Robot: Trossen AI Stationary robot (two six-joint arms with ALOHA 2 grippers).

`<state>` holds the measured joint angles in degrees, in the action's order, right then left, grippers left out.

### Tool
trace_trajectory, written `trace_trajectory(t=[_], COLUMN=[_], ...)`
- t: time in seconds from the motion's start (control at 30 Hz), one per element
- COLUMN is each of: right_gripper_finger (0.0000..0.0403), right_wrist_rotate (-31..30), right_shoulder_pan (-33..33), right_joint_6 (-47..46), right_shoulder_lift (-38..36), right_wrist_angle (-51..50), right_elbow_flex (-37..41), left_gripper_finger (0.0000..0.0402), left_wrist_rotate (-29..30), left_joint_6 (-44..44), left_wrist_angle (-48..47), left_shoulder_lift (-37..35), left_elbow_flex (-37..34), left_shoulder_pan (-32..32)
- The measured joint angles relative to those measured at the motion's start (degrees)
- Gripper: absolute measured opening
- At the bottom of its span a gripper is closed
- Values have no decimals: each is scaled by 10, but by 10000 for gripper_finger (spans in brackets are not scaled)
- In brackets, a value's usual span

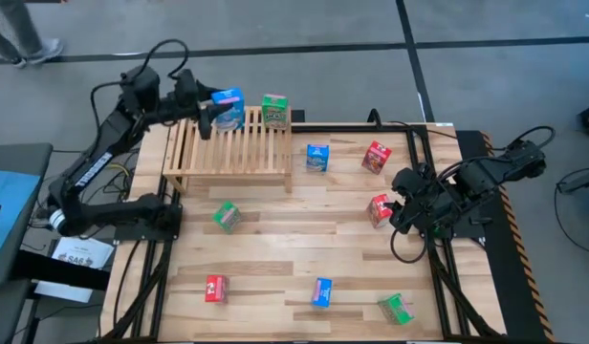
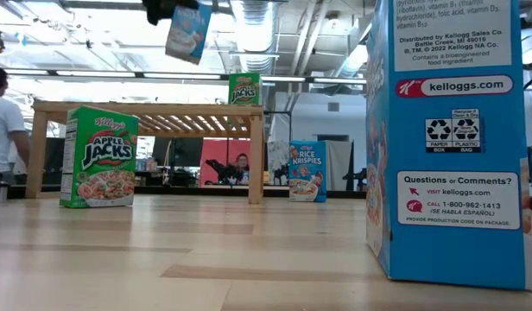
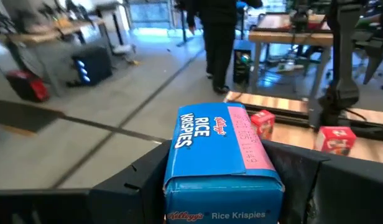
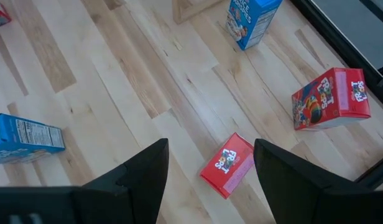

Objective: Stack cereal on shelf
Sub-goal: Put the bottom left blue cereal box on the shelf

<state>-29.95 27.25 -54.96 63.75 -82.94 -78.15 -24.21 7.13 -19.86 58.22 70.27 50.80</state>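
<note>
My left gripper is shut on a blue Rice Krispies box, held in the air over the far part of the slatted wooden shelf. The box also shows high in the low view. A green box stands on the shelf's far right corner. My right gripper is open and hangs above a red box that stands upright on the table at the right. Its fingers stand on either side of the red box and above it, touching nothing. My left gripper pinches the blue box between its two fingers, which lie on the box's two opposite sides. The dark fingers flank the box's end nearest the wrist. The box is lifted clear above the shelf and hangs tilted.
Other boxes lie about the table: blue and red right of the shelf, green in front of it, and red, blue and green near the front edge. People stand in the room beyond the table.
</note>
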Motion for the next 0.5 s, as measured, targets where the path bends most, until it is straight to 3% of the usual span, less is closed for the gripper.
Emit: trace_trajectory(t=[0.1,0.5], right_gripper_finger=[261,261], right_wrist_rotate=[0,2], right_shoulder_pan=[0,0], right_joint_6=[0,0], right_shoulder_lift=[0,0], right_wrist_angle=[0,0], right_elbow_flex=[0,0], left_gripper_finger=[198,198], left_wrist_rotate=[-36,-50], left_joint_6=[-3,6], left_wrist_angle=[-2,5], left_shoulder_lift=[34,113], left_elbow_flex=[0,-1], left_shoulder_pan=[18,84])
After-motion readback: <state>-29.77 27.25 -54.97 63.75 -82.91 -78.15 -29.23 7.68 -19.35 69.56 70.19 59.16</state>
